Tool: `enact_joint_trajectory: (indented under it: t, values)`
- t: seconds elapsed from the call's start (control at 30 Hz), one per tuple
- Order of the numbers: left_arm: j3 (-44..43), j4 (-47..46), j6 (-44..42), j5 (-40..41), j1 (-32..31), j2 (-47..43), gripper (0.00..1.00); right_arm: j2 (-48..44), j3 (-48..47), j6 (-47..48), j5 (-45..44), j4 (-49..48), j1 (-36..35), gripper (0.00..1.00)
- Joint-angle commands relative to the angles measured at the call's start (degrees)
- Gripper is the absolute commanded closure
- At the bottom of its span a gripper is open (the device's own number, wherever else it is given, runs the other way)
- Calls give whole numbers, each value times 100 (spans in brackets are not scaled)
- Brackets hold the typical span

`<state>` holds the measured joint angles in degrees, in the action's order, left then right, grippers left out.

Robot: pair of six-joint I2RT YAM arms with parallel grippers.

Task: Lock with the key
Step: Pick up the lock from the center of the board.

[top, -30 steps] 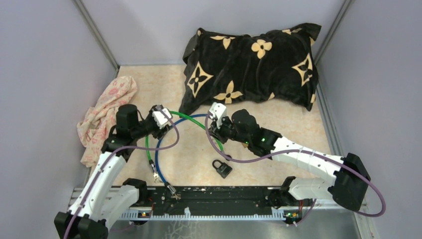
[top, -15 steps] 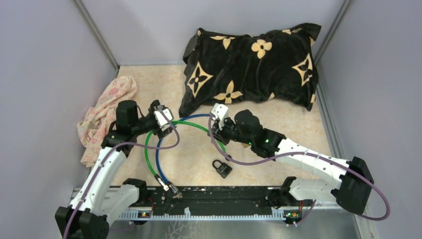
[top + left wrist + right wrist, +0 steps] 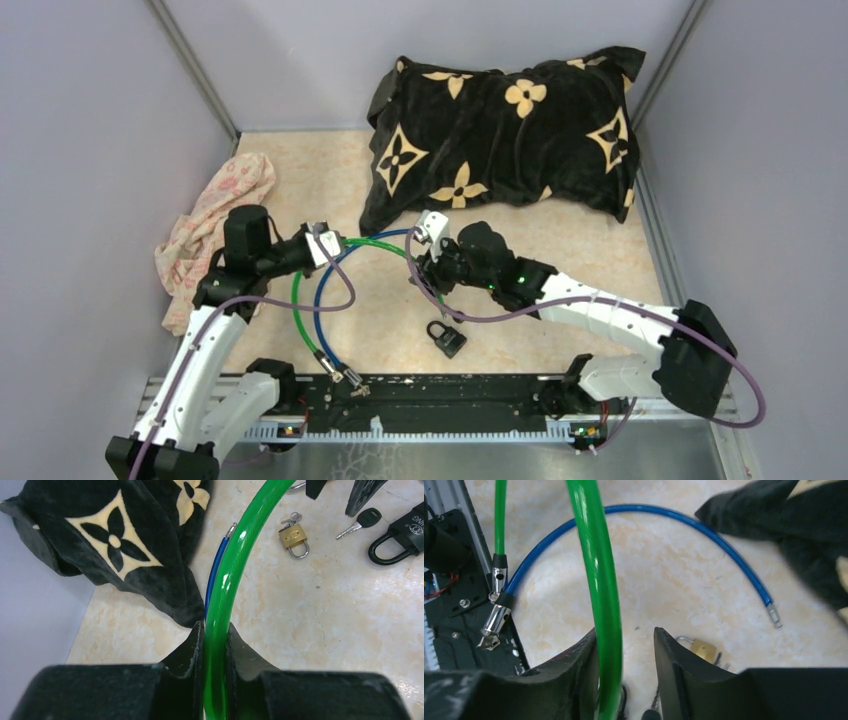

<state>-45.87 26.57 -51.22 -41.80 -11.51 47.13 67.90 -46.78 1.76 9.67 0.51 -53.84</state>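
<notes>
Padlock (image 3: 447,338), black, lying on bench (image 3: 310,170), near side of right gripper (image 3: 624,635); key (image 3: 360,522) lying just beside it. Right arm sitting closer than left. Right gripper hanging spread around green cable (image 3: 235,560); left gripper (image 3: 214,630) pinching same cable.

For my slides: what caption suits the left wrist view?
Left end effector shut on the green cable; blue cable, brass padlock, key and black padlock lie beyond.

On the table (image 3: 600,250), the pillow (image 3: 505,130) lies at 12 o'clock, cloth (image 3: 215,225) at 9, padlock (image 3: 446,337) at 6, cables (image 3: 222,590) central.
</notes>
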Motion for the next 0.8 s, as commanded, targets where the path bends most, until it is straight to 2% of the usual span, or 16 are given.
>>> enact_joint_trajectory:
  t: [0.0, 0.07, 0.1, 0.13, 0.17, 0.2, 0.23, 0.27, 0.4, 0.5, 0.63, 0.77]
  values:
    - [-269, 331, -205, -412, 17, -99, 100, 239, -242, -408, -206, -79, -3, 73]
    - [-251, 370, -241, -352, 17, -123, 100, 89, -170, -540, -288, -117, 7, 94]
    - [-248, 363, -184, -354, 17, -117, 100, 5, -139, -626, -321, -133, 18, 100]
    - [-243, 305, -70, -347, 17, -131, 100, -86, -121, -729, -385, -130, 27, 100]
    - [-223, 191, 314, -305, 17, -143, 87, -177, -131, -859, -426, -135, 78, 100]
    - [-196, 22, 620, -227, 17, -164, 63, -303, -151, -1017, -446, -164, 132, 100]
    - [-158, -122, 1184, -140, 17, -175, 47, -450, -181, -1147, -405, -229, 216, 100]
    - [-121, -197, 1510, -91, 17, -204, 42, -612, -220, -1250, -340, -313, 289, 100]
    - [162, -324, 2335, -56, 17, -455, 34, -1254, -434, -1355, 448, -755, 523, 100]
    - [280, -350, 2680, -242, 22, -670, 28, -1490, -749, -1182, 900, -636, 622, 100]
    - [290, -534, 3181, -267, 20, -891, 27, -1631, -1251, -914, 988, -191, 716, 100]
    - [353, -551, 3397, -325, 24, -1098, 31, -1648, -1704, -649, 818, 246, 783, 100]
